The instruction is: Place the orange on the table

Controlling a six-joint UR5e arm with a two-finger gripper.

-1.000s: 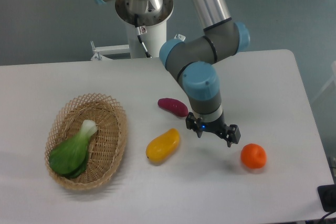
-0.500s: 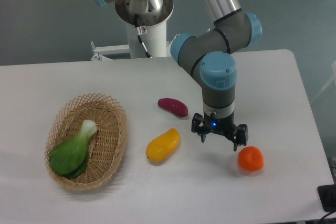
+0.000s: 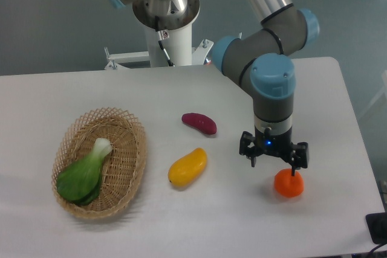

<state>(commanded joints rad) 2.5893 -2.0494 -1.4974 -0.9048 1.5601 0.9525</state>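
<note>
The white desk (image 3: 91,95) carries everything. At about nine o'clock sits the wicker basket (image 3: 130,152), cradling a leafy green vegetable (image 3: 81,176) so it cannot roll. Near the centre lie the yellow mango (image 3: 187,167) and, at its one o'clock, the dark red sweet potato (image 3: 199,122), both resting on their long sides. The arm's gripper (image 3: 274,156) points straight down at about four o'clock on the desk, its jaws spread apart and grasping nothing. The orange (image 3: 288,183) rests on the desk just below the jaws, slightly toward their five o'clock.
</note>
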